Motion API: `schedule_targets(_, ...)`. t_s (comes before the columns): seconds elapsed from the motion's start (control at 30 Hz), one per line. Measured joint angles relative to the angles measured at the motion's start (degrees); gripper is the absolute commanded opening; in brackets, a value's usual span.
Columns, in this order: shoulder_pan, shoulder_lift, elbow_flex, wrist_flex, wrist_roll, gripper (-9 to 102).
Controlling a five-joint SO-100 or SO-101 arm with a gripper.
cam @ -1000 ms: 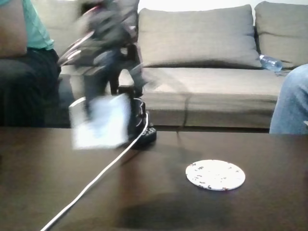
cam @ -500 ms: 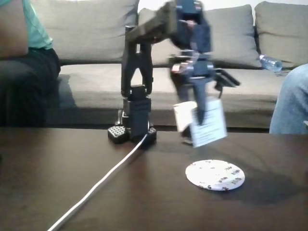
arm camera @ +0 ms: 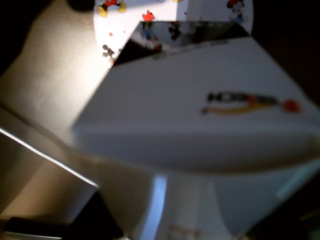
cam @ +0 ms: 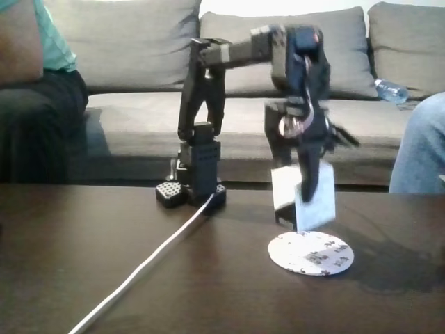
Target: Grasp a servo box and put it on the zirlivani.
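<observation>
Pinching servo box [cam: 306,195], gripper [cam: 308,182] holds it upright, slightly tilted, just above zirlivani [cam: 311,252].

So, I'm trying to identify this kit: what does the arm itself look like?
In the fixed view, the arm is all black blocky segments on a black base, with a black gripper. A white cable trails from the base across the dark table.

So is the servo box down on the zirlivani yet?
Not yet. The servo box hangs in the tool, slightly tilted, just above the zirlivani in the fixed view.
</observation>
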Motion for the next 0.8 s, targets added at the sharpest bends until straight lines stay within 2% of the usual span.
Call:
schedule_targets(0.37, -6.59, -3.69, 0.09, -1.76, 0.0, 15)
schedule_targets(0.8, -6.94, -3.78, 3.6, -4.04, 0.26, 15)
